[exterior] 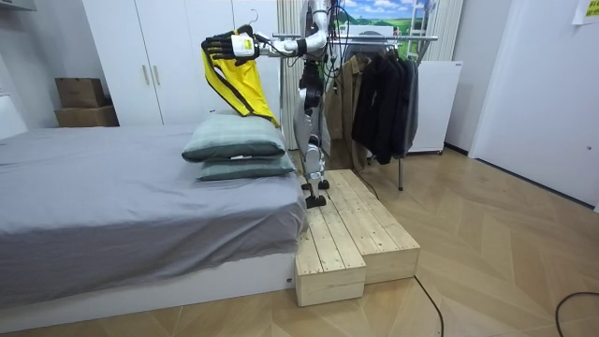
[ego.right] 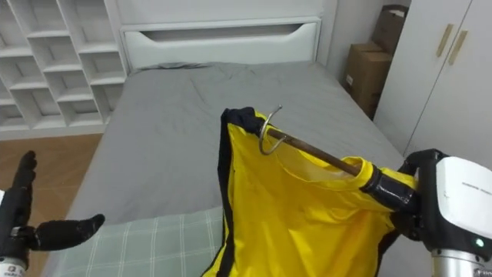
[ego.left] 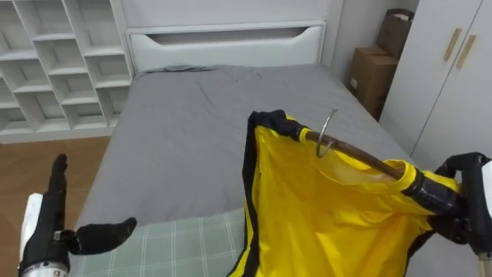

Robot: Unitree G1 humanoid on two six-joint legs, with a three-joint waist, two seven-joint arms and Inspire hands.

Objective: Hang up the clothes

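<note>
A yellow garment with dark trim hangs on a wooden hanger whose metal hook points up. My right hand comes in from the right and is shut on the hanger's near end, where yellow cloth wraps it. The garment is held in the air above the foot of the bed, over the pillows. At the lower left, apart from the garment, my left hand is open with fingers straight up and thumb out. In the room view I stand on a wooden platform at the bed's foot, holding the garment out over the pillows.
The grey bed stretches ahead to a white headboard. Green checked pillows lie below my hands. White cube shelves stand on the left, cardboard boxes and a wardrobe on the right. A rack of dark clothes stands behind me.
</note>
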